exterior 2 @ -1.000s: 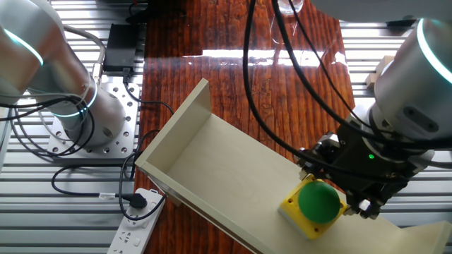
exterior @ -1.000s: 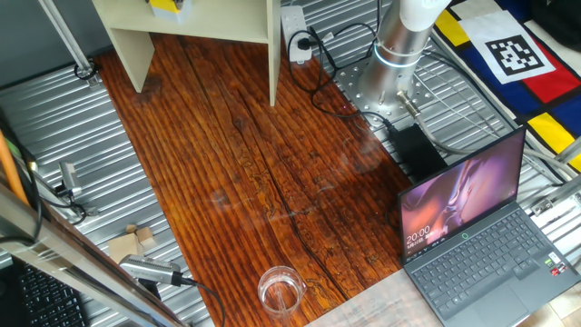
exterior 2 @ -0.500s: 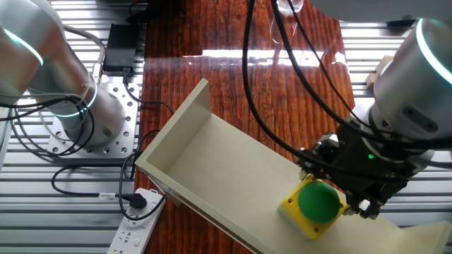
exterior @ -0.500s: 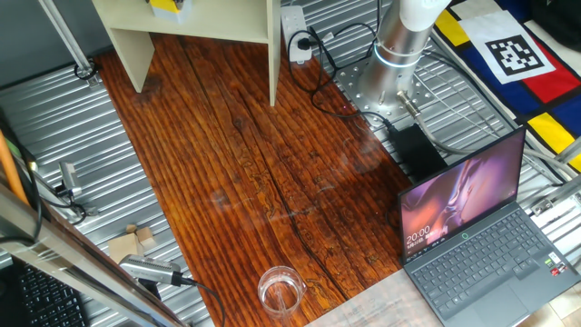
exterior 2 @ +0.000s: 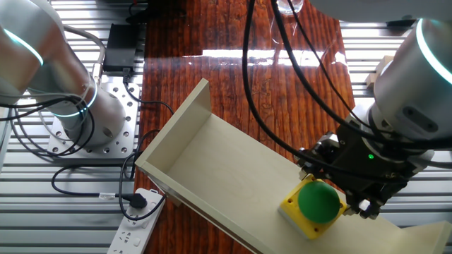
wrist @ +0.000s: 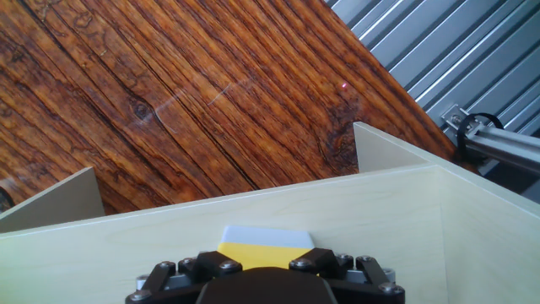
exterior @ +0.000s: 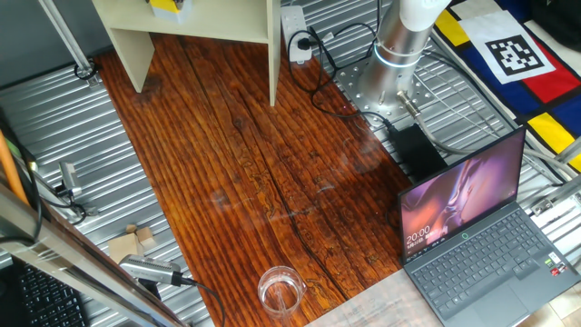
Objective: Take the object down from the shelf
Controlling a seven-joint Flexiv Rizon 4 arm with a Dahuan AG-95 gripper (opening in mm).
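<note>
The object (exterior 2: 316,204) is a small yellow box with a round green button on top. It sits on the top board of the cream shelf (exterior 2: 226,169), near the middle of its length. My gripper (exterior 2: 337,189) hangs right over the box, with dark finger parts on either side of it. The fingertips are hidden, so contact cannot be made out. In the hand view the yellow box (wrist: 266,241) lies just beyond my gripper (wrist: 266,283) on the shelf board (wrist: 253,211). In one fixed view only a yellow corner of the box (exterior: 165,4) shows on the shelf (exterior: 209,27) at the top edge.
A clear glass (exterior: 280,291) stands at the near end of the wooden table. An open laptop (exterior: 481,227) is on the right. The arm's base (exterior: 390,54), a black adapter (exterior: 418,150), cables and a power strip (exterior: 295,32) sit beside the shelf. Pale wooden blocks (exterior: 136,241) lie at the left.
</note>
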